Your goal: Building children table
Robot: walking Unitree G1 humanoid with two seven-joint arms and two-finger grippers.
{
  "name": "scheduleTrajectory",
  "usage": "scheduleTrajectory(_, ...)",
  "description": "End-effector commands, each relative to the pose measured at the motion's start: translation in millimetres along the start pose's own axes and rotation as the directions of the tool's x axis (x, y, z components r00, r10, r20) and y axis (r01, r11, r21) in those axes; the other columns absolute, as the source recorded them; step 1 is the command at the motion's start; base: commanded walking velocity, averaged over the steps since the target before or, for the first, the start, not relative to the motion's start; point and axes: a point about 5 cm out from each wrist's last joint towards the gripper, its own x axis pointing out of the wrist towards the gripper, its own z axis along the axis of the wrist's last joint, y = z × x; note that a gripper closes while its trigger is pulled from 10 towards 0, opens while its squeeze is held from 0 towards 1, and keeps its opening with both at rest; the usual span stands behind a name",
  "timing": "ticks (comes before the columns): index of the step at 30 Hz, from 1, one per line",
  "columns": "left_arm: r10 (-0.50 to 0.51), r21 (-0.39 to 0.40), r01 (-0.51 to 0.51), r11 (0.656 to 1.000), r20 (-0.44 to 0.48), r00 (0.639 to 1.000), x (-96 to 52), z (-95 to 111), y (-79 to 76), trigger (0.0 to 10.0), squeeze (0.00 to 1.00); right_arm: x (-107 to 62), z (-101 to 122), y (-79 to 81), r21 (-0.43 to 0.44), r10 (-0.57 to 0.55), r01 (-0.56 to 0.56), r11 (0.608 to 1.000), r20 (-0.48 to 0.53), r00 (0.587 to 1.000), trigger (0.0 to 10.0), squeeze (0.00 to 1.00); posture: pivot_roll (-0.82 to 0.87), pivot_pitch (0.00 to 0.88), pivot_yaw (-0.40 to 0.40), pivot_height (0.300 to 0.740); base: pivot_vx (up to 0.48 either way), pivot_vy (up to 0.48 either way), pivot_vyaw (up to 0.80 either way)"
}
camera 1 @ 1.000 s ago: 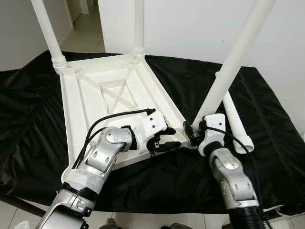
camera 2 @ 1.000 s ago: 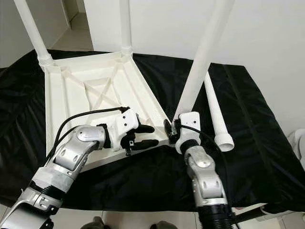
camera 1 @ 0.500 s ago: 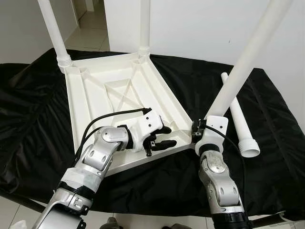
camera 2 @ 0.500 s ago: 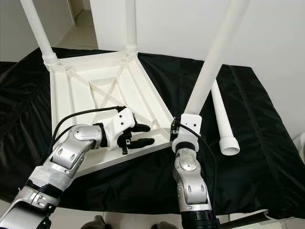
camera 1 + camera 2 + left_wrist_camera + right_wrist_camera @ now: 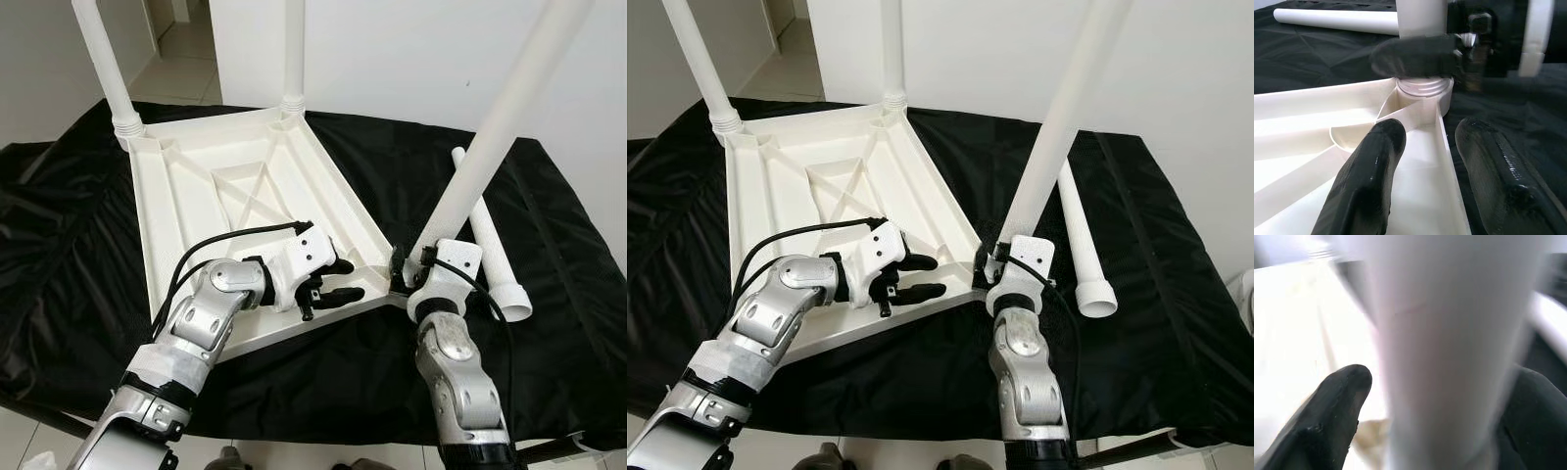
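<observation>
Open around the table leg (image 5: pixel 495 132), right hand (image 5: pixel 404 275) seats it beside left hand (image 5: pixel 331 286), spread astride the tabletop (image 5: pixel 211 211) rim.

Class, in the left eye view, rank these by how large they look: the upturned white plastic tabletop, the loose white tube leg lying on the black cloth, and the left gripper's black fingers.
1. Upturned white plastic tabletop, clearly largest.
2. Loose white tube leg lying on the black cloth.
3. Left gripper, smallest, though it sits nearer the camera than the leg, which makes it look bigger.

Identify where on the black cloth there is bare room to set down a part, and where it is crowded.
Bare: the black cloth left of the upturned tabletop, and right of the loose leg. Crowded: the near corner, where the left gripper and right gripper meet the tilted leg.
</observation>
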Motion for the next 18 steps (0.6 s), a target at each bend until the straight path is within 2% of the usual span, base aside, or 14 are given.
scheduleTrajectory(1,0.059,0.016,-0.059,0.998,-0.003,0.998,-0.6,1.6,6.1,10.0,0.0,-1.8,2.5,-1.2,0.012,0.044,-0.044,0.999,0.016,0.999,10.0,0.0,0.0,0.0,-0.038,0.74,0.0,0.0,0.0)
scheduleTrajectory(3,0.058,0.019,-0.058,0.998,0.0,0.998,-0.2,2.5,6.5,10.0,0.0,-3.0,4.0,-9.3,-0.026,0.133,-0.132,0.991,0.02,0.991,10.0,0.0,0.0,0.0,-0.034,0.74,0.0,0.0,0.0)
scheduleTrajectory(6,0.056,0.02,-0.056,0.998,0.002,0.998,0.2,3.1,6.5,10.0,0.0,-3.4,4.2,-13.2,-0.055,0.185,-0.184,0.981,0.016,0.983,10.0,0.0,0.0,0.0,-0.032,0.74,0.0,0.0,0.0)
scheduleTrajectory(9,0.049,0.022,-0.049,0.999,0.005,0.999,1.3,4.4,6.0,10.0,0.0,0.7,2.2,-20.0,-0.102,0.3,-0.299,0.949,-0.008,0.954,10.0,0.0,-0.01,0.0,-0.024,0.74,0.0,0.0,0.0)
scheduleTrajectory(13,0.046,0.024,-0.046,0.999,0.006,0.999,2.1,5.2,6.0,10.0,0.0,6.0,1.0,-23.1,-0.128,0.349,-0.348,0.929,-0.021,0.937,10.0,0.0,0.0,0.0,-0.019,0.74,0.0,0.0,0.0)
scheduleTrajectory(15,0.043,0.025,-0.044,0.999,0.01,0.999,3.1,6.5,5.5,10.0,0.0,15.3,0.0,-26.1,-0.17,0.388,-0.388,0.906,-0.038,0.921,10.0,0.0,0.0,0.0,-0.021,0.74,0.0,0.0,0.0)
scheduleTrajectory(18,0.043,0.025,-0.044,0.999,0.012,0.999,3.4,7.0,5.4,10.0,0.0,22.3,-1.2,-25.2,-0.183,0.425,-0.427,0.885,-0.052,0.904,10.0,0.0,0.01,0.0,-0.021,0.74,0.0,0.0,0.0)
